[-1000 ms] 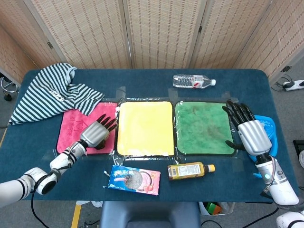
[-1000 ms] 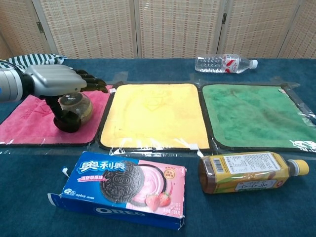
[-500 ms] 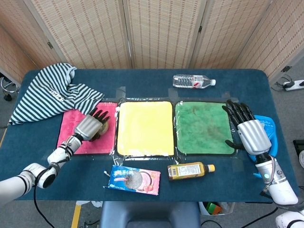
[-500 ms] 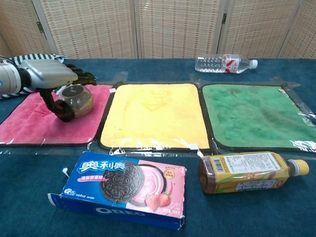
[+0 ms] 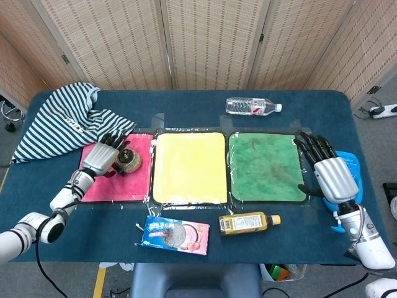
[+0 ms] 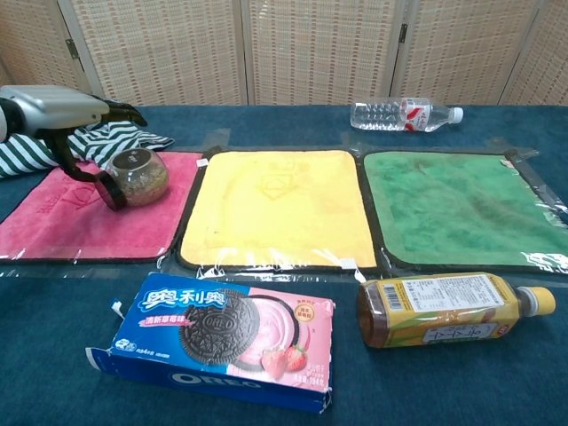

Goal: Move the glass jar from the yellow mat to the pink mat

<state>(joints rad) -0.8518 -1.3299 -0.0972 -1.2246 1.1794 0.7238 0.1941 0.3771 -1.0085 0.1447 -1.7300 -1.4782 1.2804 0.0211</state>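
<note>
The glass jar (image 5: 129, 161) (image 6: 139, 177), round with a black lid and brownish contents, stands upright on the pink mat (image 5: 99, 184) (image 6: 62, 222) near its right edge. My left hand (image 5: 102, 156) (image 6: 62, 111) is just left of the jar, fingers stretched out above it and thumb hanging down by its left side; nothing is gripped. The yellow mat (image 5: 189, 166) (image 6: 277, 204) lies bare in the middle. My right hand (image 5: 329, 177) is held open above the table right of the green mat (image 5: 265, 166) (image 6: 453, 209), seen only in the head view.
A striped shirt (image 5: 62, 121) (image 6: 115, 142) lies behind the pink mat. A water bottle (image 5: 253, 106) (image 6: 404, 114) lies at the back. An Oreo box (image 5: 173, 234) (image 6: 226, 340) and a tea bottle (image 5: 248, 223) (image 6: 444, 308) lie along the front edge.
My left hand carried the jar further back on the pink mat, then lifted off it and drew away to the left. The right hand stayed put.
</note>
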